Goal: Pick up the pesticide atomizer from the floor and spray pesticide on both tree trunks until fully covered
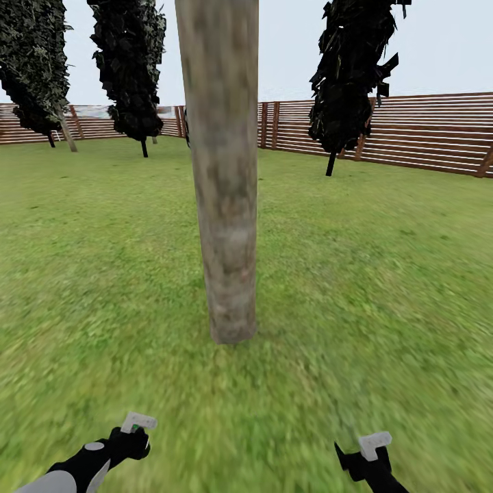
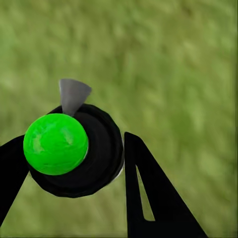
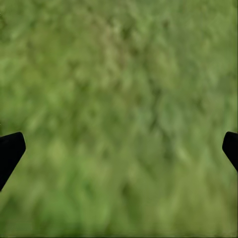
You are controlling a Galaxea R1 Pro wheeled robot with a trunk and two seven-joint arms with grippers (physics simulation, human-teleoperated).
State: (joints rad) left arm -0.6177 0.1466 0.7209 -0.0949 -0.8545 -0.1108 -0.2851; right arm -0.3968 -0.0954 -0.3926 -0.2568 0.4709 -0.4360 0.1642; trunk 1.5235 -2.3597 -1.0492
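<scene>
Blurred green lawn (image 3: 119, 99) across the frame, two black fingertips (image 3: 10, 151) of the right gripper (image 3: 119, 151) at the left and right edges, spread wide apart, nothing between them

A wide, mottled green grass lawn (image 1: 383, 274) spreads across the ground under flat, even daylight, with a pale grey-blue sky (image 1: 445, 48) above. A brown fence of horizontal wooden slats (image 1: 424, 133) closes the far side and runs on behind to the left, meeting at a corner. Three thin-stemmed trees with dark, ragged foliage stand near the fence: one far left (image 1: 34, 61), one beside it (image 1: 130, 68), one to the right (image 1: 352, 68).
</scene>
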